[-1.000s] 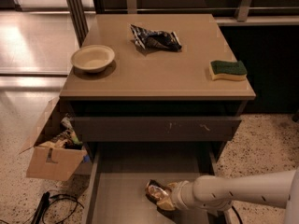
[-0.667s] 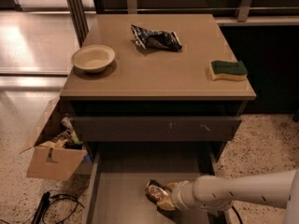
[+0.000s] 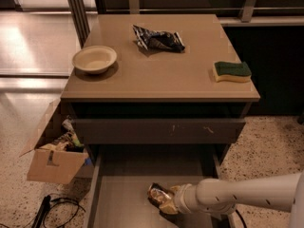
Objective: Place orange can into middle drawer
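The orange can (image 3: 159, 199) is shiny metal, orange-gold with brown mottling. It rests on the smooth, matt grey floor of the middle drawer (image 3: 123, 201). The gripper (image 3: 173, 201) is in that drawer at the can's right end. The arm (image 3: 247, 194) has a smooth white shell with a plastic look.

- Cabinet top (image 3: 156, 80): smooth, tan, low sheen.
- Bowl (image 3: 94, 59): matt cream.
- Snack bag (image 3: 158, 39): crinkled glossy foil.
- Sponge (image 3: 232, 71): rough green layer over yellow foam.
- Box (image 3: 54, 166): plain brown cardboard.

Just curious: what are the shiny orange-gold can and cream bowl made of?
Shiny orange-gold can: likely thin metal, given bright glints. Round cream bowl: matte, perhaps paper or plastic. The gripper is at the can, inside the open grey drawer.
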`<move>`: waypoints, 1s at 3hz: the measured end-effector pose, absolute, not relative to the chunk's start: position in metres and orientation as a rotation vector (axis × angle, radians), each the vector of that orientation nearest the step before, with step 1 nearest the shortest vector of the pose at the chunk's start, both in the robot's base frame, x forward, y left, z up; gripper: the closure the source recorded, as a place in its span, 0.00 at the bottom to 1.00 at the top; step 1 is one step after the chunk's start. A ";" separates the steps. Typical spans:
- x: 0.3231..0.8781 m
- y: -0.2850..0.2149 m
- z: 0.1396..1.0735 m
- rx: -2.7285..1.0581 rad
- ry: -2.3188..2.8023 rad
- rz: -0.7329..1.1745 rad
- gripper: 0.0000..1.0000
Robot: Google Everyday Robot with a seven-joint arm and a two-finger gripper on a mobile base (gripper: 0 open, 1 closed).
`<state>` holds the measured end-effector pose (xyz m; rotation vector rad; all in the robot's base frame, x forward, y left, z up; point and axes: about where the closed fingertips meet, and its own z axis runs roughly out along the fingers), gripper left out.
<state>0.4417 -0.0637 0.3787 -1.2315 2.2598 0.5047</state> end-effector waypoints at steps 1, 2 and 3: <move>0.442 -0.064 0.379 -1.231 2.260 0.505 0.12; 0.442 -0.064 0.379 -1.232 2.260 0.505 0.00; 0.442 -0.064 0.379 -1.232 2.260 0.505 0.00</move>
